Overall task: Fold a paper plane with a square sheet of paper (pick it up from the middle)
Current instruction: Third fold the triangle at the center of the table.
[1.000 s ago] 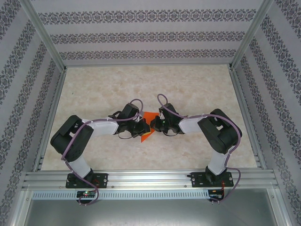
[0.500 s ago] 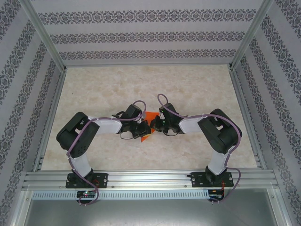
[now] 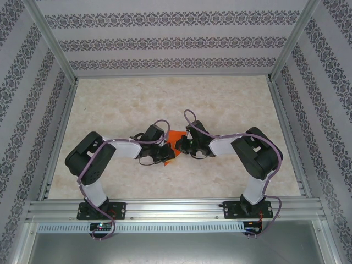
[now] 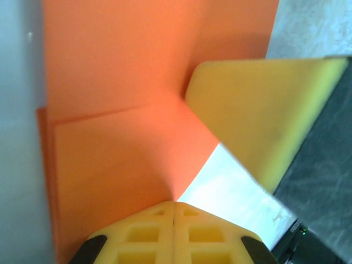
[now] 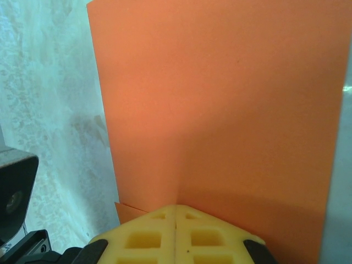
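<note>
While left gripper (image 4: 174,204) and right gripper (image 5: 176,208) each pinch the square sheet of paper (image 5: 220,99), midway between the table's (image 3: 231,104) side edges, I judge opposing pulls could tear it.

Sheet of paper (image 3: 175,137) at centre of table (image 3: 231,104), between two grippers. Left gripper (image 3: 166,154) on sheet's left, near side; right gripper (image 3: 182,144) on its right, just beside left one. Sheet edge pinched between each gripper's fingers. Arm bases well apart at near table edge.
</note>
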